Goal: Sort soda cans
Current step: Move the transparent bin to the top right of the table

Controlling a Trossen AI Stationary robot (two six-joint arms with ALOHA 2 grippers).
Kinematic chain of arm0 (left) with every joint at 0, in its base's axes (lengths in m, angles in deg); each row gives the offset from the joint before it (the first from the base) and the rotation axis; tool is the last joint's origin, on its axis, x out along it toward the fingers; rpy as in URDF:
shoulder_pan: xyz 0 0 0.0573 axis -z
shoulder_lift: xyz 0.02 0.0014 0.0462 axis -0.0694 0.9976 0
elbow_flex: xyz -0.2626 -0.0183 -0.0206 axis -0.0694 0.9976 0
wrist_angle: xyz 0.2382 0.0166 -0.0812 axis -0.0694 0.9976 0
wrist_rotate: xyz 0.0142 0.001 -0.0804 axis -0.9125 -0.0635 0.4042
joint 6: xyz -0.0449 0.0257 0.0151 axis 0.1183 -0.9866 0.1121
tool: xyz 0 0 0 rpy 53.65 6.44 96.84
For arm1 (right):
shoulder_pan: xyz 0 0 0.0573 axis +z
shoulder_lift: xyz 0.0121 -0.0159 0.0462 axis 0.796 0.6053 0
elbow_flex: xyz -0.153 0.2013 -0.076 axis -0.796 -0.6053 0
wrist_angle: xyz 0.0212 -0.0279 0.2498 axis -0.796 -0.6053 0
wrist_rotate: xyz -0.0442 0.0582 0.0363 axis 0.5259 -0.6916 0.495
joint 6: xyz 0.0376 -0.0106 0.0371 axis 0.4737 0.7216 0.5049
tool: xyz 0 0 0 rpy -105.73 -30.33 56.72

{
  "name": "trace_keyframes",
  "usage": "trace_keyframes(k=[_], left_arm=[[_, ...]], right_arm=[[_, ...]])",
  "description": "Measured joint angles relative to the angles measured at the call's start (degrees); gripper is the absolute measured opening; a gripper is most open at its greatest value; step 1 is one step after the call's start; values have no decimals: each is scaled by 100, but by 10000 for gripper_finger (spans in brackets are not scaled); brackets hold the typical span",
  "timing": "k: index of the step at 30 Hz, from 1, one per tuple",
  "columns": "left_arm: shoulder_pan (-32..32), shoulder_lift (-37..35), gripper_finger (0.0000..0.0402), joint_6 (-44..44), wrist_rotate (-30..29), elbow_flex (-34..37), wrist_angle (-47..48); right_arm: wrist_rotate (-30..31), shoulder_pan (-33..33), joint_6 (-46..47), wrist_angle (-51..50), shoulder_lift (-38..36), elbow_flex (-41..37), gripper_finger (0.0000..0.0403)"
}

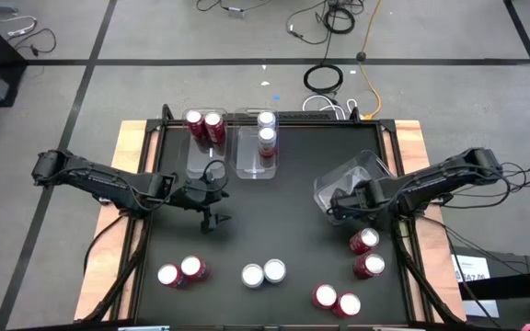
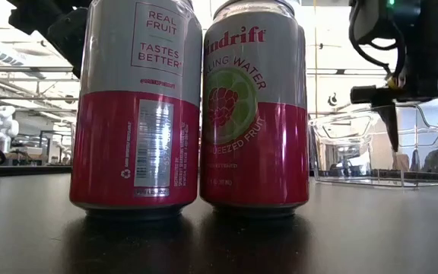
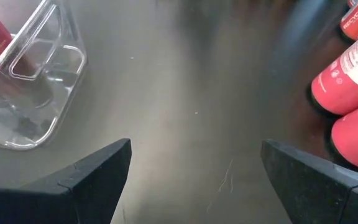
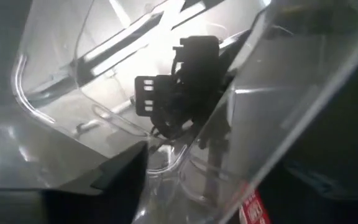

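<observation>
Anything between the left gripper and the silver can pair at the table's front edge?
No. In the high view only bare black tabletop lies between the left gripper and the silver pair. The red pair sits off to the side.

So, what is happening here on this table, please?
A two-armed robot is sorting soda cans into clear bins. The right gripper is at the wall of a tilted clear bin on the table's right side. The left gripper hangs open over bare table. Two bins at the back already hold cans; eight cans wait in front.
</observation>
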Motion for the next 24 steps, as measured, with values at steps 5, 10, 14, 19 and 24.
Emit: trace_keyframes(k=[5, 10, 14, 19, 24], left_arm=[[0, 0, 367, 32, -110, 0, -145], [2, 0, 367, 37, -123, 0, -576], [2, 0, 367, 37, -123, 0, -800], [2, 0, 367, 37, -125, 0, -928], [2, 0, 367, 37, -148, -2, -1088]], right_arm=[[4, -146, -652, 373, 2, -88, 150], [32, -426, -1181, 532, 2, -90, 35], [23, -713, -1921, 772, 2, -88, 9], [91, -1244, -2784, 936, 2, -88, 2], [104, -1938, -3979, 985, 2, -88, 2]])
